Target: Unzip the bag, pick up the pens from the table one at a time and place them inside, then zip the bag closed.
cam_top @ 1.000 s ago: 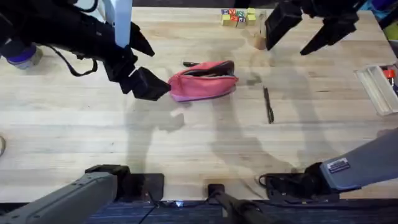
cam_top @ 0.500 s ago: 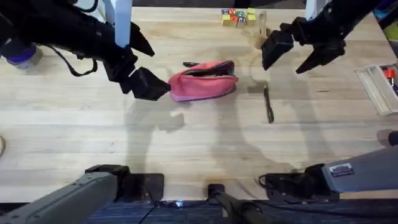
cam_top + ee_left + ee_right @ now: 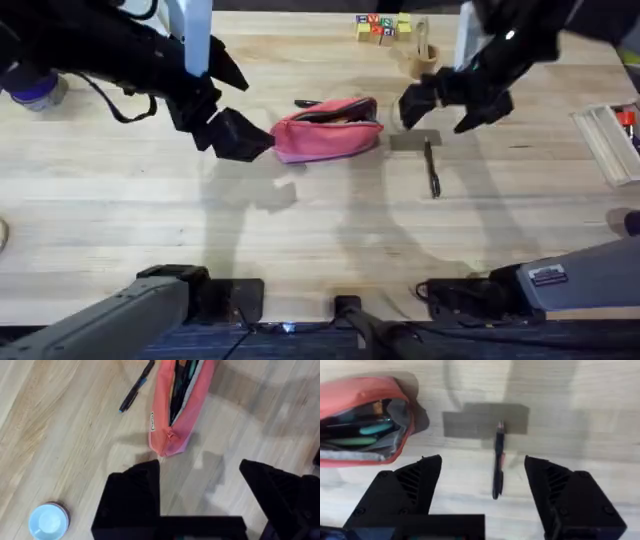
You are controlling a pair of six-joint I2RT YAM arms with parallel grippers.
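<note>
now the right gripper (image 3: 481,491), jaws spread wide, has dropped over the pen (image 3: 497,466) lying between them, ready to grasp, while the left gripper (image 3: 200,491) waits released beside the unzipped bag (image 3: 328,128).

Far across the wood sits a cluster of small coloured toy blocks (image 3: 382,27), a little tan cup (image 3: 424,60) just beside them. A clear plastic container (image 3: 610,140) lies at the right edge, a round blue-white tub (image 3: 38,92) at the left.

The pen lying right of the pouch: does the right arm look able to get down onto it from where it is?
Probably yes. The right gripper hangs open above the pen, which lies alone on bare table, apart from the pouch, with nothing between.
</note>
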